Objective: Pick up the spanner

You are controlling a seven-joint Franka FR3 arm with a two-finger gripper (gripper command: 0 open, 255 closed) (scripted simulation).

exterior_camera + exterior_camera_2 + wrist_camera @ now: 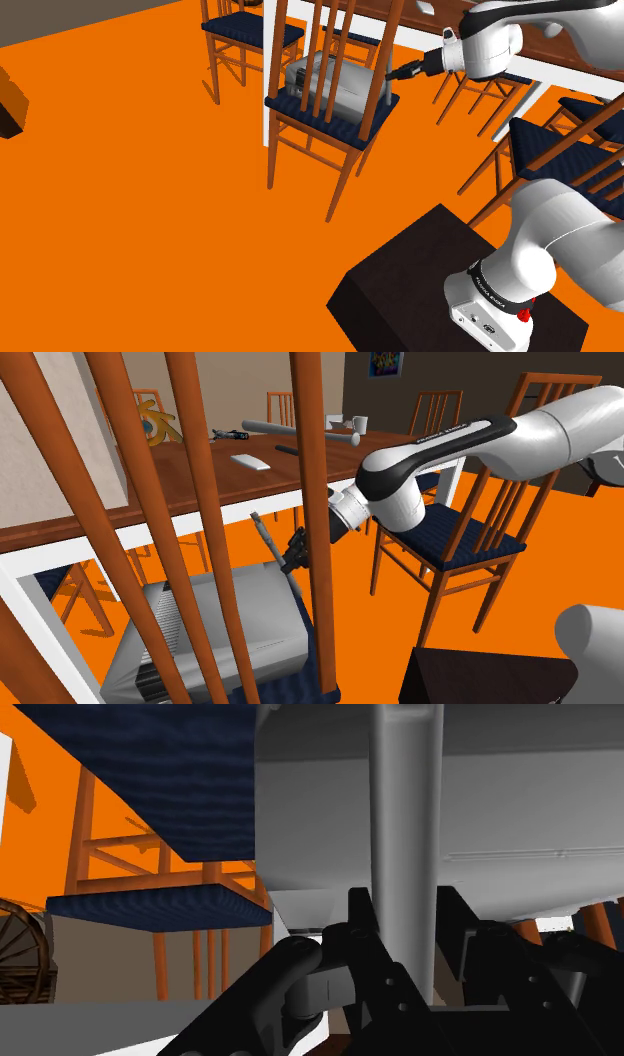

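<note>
The spanner (405, 844) is a plain grey bar, standing lengthwise between my black fingers (362, 936), which clasp it on both sides. In the second exterior view the spanner (261, 529) sticks up and away from the gripper (294, 549), lifted above a grey box-shaped appliance (220, 632). The shoulder view puts the gripper (397, 73) just behind the back slats of a wooden chair (300, 140); the grey appliance (325, 82) rests on that chair's dark blue seat. The spanner's upper end is visible in the second exterior view.
A wooden-topped table (150, 502) with a white frame stands right behind the gripper and carries a grey cylinder (290, 430), a white flat thing (250, 462) and cups. More chairs (450, 552) crowd around it. My dark stand (420, 285) sits on the orange floor (130, 200).
</note>
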